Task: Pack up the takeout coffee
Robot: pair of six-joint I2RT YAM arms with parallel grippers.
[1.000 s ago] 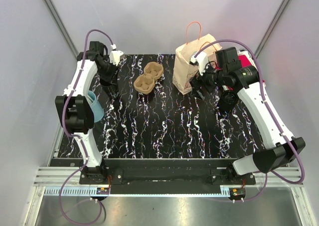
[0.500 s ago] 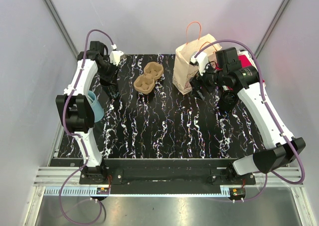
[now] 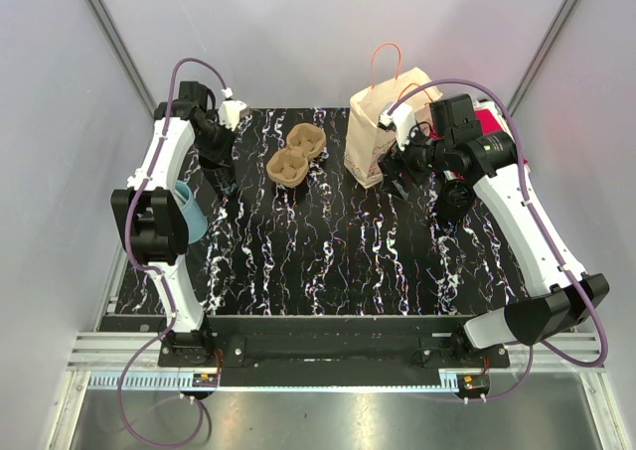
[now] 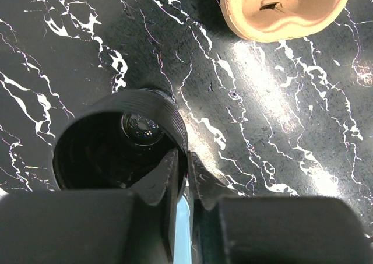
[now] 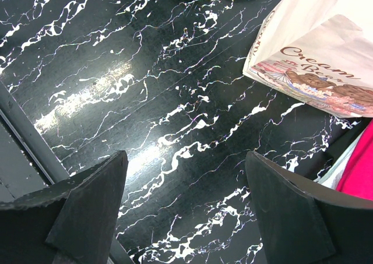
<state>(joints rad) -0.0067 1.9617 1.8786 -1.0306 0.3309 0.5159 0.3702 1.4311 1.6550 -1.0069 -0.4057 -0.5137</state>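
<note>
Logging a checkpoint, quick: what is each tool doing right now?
Left tool: closed on the rim of the black ribbed cup.
Right tool: open, holding nothing.

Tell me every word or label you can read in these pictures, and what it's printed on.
"Cream": brown script on the bag, seen from the right wrist.
The word below it starts "Be"; the rest is too unclear to read.
The bag's print is too small to read from the top view.
The cup and tray show no writing.
</note>
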